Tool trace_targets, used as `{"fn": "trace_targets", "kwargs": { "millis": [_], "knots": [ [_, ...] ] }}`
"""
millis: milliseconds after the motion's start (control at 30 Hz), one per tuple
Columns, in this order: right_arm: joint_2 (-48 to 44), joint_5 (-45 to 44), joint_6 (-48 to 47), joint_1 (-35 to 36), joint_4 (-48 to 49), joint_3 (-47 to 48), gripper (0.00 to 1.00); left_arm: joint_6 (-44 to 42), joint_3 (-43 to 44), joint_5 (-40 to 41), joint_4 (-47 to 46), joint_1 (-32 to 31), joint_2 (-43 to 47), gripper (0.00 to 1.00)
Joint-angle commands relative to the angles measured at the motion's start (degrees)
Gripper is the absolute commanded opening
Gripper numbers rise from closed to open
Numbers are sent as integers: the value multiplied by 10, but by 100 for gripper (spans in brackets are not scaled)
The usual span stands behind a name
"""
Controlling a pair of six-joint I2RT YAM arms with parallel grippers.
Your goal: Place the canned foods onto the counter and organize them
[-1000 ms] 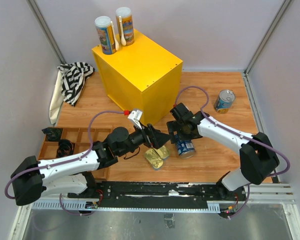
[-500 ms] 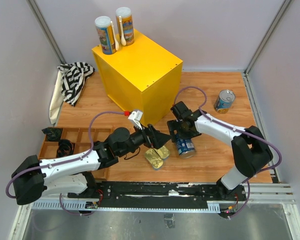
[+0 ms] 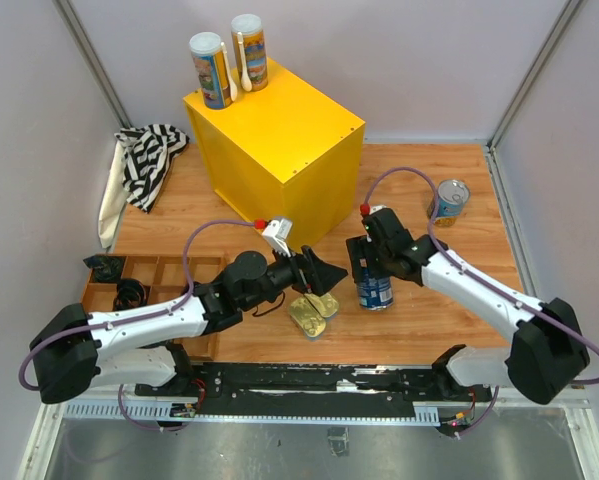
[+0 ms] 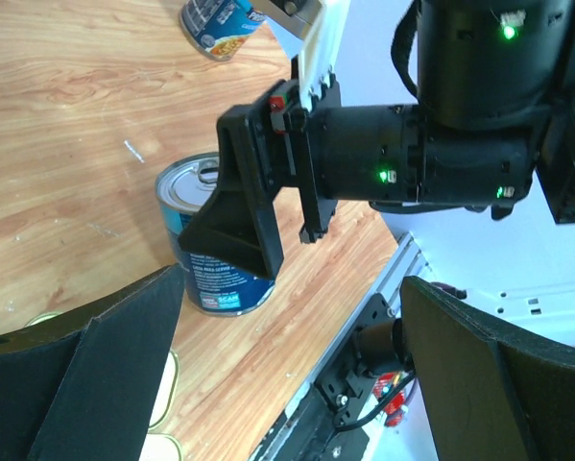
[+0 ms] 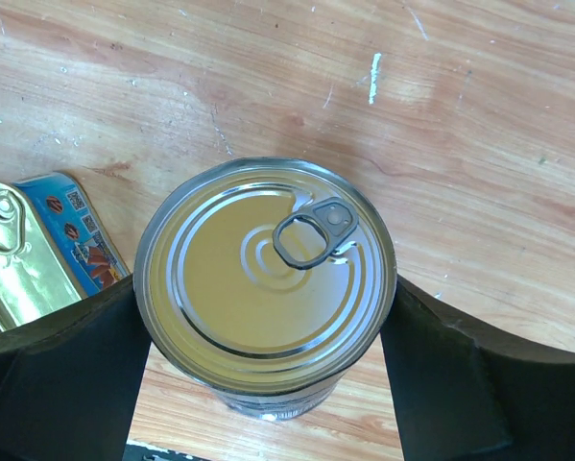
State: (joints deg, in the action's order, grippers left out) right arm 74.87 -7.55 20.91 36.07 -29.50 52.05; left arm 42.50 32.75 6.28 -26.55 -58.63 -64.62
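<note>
Bright, even light; soft shadows.

From here I see a shiny, smooth silver metal lid on the blue-labelled round can [image 5: 266, 279], a glossy mirror-like flat gold tin [image 5: 13, 254], the scuffed matt wood-grain tabletop [image 5: 479, 125], the smooth painted yellow box cabinet [image 3: 279, 140], and a soft, crumpled black-and-white striped cloth [image 3: 149, 160].
</note>
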Motion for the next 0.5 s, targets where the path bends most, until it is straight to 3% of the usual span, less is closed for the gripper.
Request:
{"fn": "trace_targets", "kwargs": {
  "millis": [0, 467],
  "knots": [
    [-55, -27, 0, -12, 57, -25, 71, -10, 31, -7, -14, -3, -13, 99],
    [-139, -23, 19, -12, 102, -80, 73, -4, 19, -8, -16, -3, -9, 99]
  ]
}}
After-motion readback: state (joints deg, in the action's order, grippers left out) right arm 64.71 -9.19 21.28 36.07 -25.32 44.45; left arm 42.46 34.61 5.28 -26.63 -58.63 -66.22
